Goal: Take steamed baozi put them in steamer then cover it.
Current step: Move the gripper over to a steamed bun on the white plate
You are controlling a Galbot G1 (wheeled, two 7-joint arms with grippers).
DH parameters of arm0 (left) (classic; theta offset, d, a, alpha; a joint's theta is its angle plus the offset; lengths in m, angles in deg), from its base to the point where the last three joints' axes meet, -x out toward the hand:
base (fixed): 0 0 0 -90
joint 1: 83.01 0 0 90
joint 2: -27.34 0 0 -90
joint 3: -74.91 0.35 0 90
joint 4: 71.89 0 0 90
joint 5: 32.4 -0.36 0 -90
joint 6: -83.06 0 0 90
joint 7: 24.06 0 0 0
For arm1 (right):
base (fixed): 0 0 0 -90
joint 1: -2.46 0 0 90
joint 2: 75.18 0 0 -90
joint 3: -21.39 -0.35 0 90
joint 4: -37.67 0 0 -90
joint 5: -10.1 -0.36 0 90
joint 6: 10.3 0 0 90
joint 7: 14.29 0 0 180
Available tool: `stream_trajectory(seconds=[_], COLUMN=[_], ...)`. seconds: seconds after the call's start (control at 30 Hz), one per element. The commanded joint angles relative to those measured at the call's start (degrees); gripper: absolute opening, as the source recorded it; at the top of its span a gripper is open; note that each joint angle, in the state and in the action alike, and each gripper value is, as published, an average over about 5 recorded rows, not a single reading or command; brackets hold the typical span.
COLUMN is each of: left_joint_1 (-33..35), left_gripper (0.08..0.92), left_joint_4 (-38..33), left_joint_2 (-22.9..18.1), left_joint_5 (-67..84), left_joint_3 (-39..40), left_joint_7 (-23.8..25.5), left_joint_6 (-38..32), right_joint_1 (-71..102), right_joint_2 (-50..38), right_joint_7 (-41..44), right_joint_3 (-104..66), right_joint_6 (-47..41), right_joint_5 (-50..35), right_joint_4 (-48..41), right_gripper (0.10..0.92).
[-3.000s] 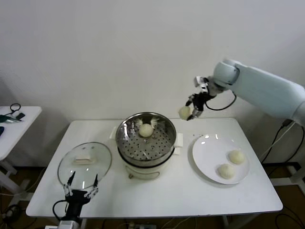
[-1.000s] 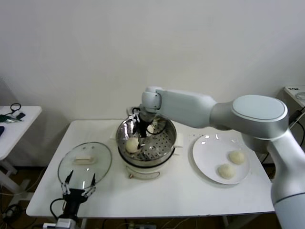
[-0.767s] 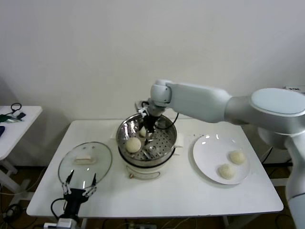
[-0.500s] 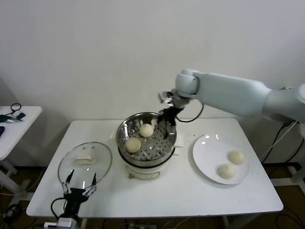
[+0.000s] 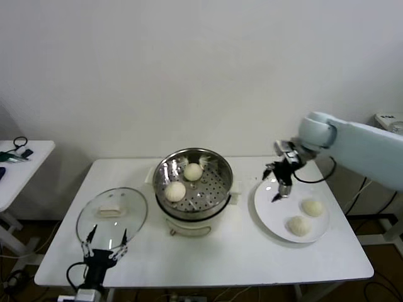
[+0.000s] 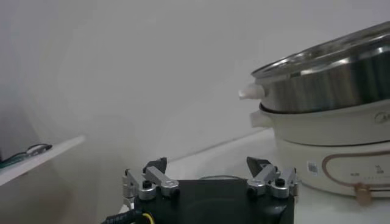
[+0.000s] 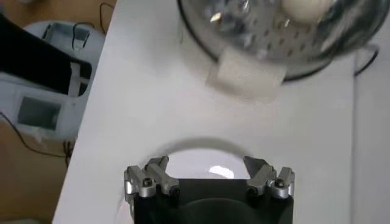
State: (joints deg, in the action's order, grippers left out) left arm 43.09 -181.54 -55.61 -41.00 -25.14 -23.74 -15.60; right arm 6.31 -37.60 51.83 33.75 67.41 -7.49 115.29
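Having dropped a second baozi (image 5: 175,190) in the steamer (image 5: 221,189), we are swinging the released, empty right pincer (image 5: 278,182) rightward over the plate (image 5: 275,217) for a third baozi (image 5: 312,207).

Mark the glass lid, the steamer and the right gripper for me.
glass lid (image 5: 112,216), head view, on the clear glass near its handle.
steamer (image 5: 214,186), head view, on the perforated floor.
right gripper (image 5: 275,187), head view, midway between its open fingertips.

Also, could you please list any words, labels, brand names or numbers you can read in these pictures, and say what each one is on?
No text can be read.
White electric pot base under the shiny steel steamer basket: a small dark mark, too small to read.
White round plate, clear glass lid, white table: no markings visible.
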Motion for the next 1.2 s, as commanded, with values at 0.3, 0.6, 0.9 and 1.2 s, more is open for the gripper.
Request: stream_trajectory(seconds=[0.3,0.6,0.9,1.2], left_joint_1=[1.8,1.1,1.0,0.5], left_gripper=[0.823,0.823,0.823,0.823], left_joint_4=[-1.4,-0.9,0.5,1.2], left_joint_2=[-0.8,-0.6,-0.5,-0.5], left_joint_5=[-0.9,-0.3,-0.4,-0.4], left_joint_3=[-0.1,-1.1,-1.1,-1.0], left_joint_7=[-0.1,-0.3,-0.4,-0.4], left_joint_6=[0.0,0.4,0.1,0.1], right_joint_1=[22.3,24.1,23.6,22.4], right_joint_2=[-7.1,-2.4,1.1,3.4], right_joint_7=[1.1,0.2,0.1,0.3], right_joint_3=[-14.7,-15.9,-15.0,-13.7], right_joint_6=[4.1,5.0,4.9,5.1], right_joint_5=[18.0,19.8,19.7,19.4], right_joint_4=[-5.5,-10.6,-12.6,-14.0], right_gripper=[0.823,0.823,0.823,0.823])
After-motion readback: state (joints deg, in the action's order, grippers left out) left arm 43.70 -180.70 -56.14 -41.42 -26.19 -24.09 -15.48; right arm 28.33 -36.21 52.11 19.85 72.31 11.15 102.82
